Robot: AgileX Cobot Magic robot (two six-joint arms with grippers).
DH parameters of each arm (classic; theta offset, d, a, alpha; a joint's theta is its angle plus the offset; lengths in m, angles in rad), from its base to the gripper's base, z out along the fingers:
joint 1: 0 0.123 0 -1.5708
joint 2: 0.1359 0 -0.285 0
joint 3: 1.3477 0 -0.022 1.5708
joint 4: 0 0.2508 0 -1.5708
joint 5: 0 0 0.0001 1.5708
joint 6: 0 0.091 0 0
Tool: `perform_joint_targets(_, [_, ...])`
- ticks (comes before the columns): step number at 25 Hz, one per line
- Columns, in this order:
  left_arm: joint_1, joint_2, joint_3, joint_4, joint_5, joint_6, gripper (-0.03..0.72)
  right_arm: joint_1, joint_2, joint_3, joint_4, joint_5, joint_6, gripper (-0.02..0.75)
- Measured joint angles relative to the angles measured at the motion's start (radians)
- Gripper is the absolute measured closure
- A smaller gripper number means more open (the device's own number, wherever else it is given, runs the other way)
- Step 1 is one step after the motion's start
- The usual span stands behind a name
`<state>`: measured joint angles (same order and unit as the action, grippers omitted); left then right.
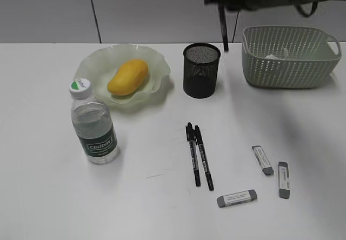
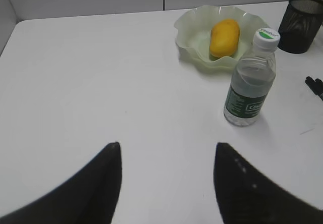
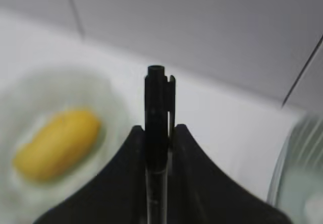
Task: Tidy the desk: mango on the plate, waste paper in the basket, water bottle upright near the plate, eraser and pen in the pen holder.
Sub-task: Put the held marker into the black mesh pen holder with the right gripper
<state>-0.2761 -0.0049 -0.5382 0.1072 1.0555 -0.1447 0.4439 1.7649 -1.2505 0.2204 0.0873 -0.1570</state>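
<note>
Nearest the exterior camera, at about five o'clock on the large plain white flat desk (image 1: 48, 197), lie three small grey-and-white rectangular erasers (image 1: 237, 198), apart from one another, one flat along the front and two lying roughly front-to-back farther right. Just beyond them, near the centre, two slim black capped pens (image 1: 198, 154) lie side by side, almost touching, both pointing toward twelve o'clock.

At nine o'clock the small clear plastic water bottle (image 1: 93, 123) with its white cap and dark green label stands upright, just in front of the pale green translucent glass plate (image 1: 91, 66) with the wavy ruffled rim. The smooth yellow-orange oval mango (image 1: 128, 77) rests inside that plate. To the plate's right, at roughly twelve o'clock, sits the black metal mesh cylindrical pen holder (image 1: 201, 70).

Farther right, at two o'clock, is the pale sage-green perforated plastic basket (image 1: 290, 70) — a crumpled white scrap of waste paper (image 1: 273, 56) shows inside it.

The right gripper (image 3: 157, 129) hangs high over the gap between pen holder and basket, its two dark fingers clamped on a third black pen (image 3: 156, 133) held upright. The left gripper (image 2: 167, 153) hovers over bare desk at eight o'clock, its fingers spread apart and holding nothing — the bottle and plate lie ahead of it.
</note>
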Motion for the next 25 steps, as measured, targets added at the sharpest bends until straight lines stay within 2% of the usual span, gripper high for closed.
perform_joint_targets(2, [0.000, 0.000, 0.000, 0.000, 0.000, 0.000, 0.254, -0.005, -0.024, 0.049, -0.024, -0.328, 0.000, 0.606])
perform_joint_targets(5, [0.000, 0.000, 0.000, 0.000, 0.000, 0.000, 0.254, -0.007, 0.049, 0.079, -0.039, -0.641, 0.000, 0.606])
perform_joint_targets(9, [0.000, 0.000, 0.000, 0.000, 0.000, 0.000, 0.254, -0.007, 0.243, 0.082, -0.058, -0.847, 0.018, 0.606])
perform_joint_targets(11, [0.000, 0.000, 0.000, 0.000, 0.000, 0.000, 0.254, -0.007, 0.317, 0.086, -0.091, -0.891, 0.080, 0.606])
perform_joint_targets(14, [0.000, 0.000, 0.000, -0.001, 0.000, 0.000, 0.254, -0.007, 0.369, 0.090, -0.162, -0.900, 0.170, 0.606])
perform_joint_targets(16, [0.000, 0.000, 0.000, -0.001, 0.000, 0.000, 0.254, -0.007, 0.370, 0.090, -0.189, -0.892, 0.191, 0.572])
perform_joint_targets(21, [0.000, 0.000, 0.000, -0.001, 0.000, 0.000, 0.255, -0.007, 0.301, 0.091, -0.204, -0.747, 0.200, 0.202])
perform_joint_targets(23, [0.000, 0.000, 0.000, -0.001, 0.000, 0.000, 0.255, -0.007, 0.223, 0.091, -0.205, -0.609, 0.200, 0.155])
perform_joint_targets(25, [0.000, 0.000, 0.000, -0.001, 0.000, 0.000, 0.255, -0.007, 0.113, 0.091, -0.205, -0.435, 0.189, 0.174])
